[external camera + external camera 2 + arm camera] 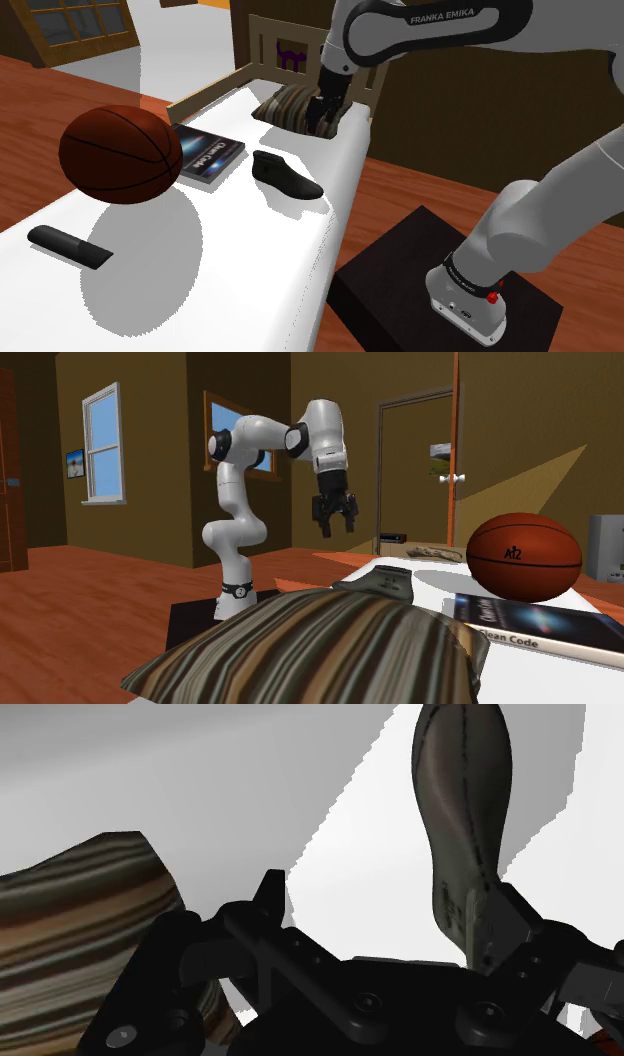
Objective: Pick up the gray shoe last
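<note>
Shoe last (287,175) dark on our white surface (300,260), book (207,155) and basketball (120,152) beside it, we see gripper (337,530) hanging fingers-apart near striped pillow (295,105)

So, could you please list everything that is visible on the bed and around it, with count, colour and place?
shoe last: one, dark grey, on the bed, between the book and the edge nearer the stand
basketball: one, brown-orange, beside the book, at the shoulder view's left
book: one, dark cover, lying flat on the bed
flat object: one, black, on the bed, shoulder view's lower left
pillow: one, brown and grey stripes, at the head of the bed
bed: one, white cover, pale frame
stand: one, black box, on the wooden floor
arm: one, white with dark joints
gripper: one, black, open, near the pillow
</note>
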You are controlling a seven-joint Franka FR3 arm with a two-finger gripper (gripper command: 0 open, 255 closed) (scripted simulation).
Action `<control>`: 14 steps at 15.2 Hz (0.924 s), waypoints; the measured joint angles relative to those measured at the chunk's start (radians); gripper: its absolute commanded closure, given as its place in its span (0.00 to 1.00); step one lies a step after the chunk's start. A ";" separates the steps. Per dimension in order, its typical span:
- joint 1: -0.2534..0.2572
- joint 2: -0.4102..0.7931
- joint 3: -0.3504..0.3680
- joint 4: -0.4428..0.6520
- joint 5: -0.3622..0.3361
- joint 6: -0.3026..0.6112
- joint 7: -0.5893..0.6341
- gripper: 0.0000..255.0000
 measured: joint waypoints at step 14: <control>0.090 0.301 0.100 0.111 -0.073 0.157 -0.042 0.00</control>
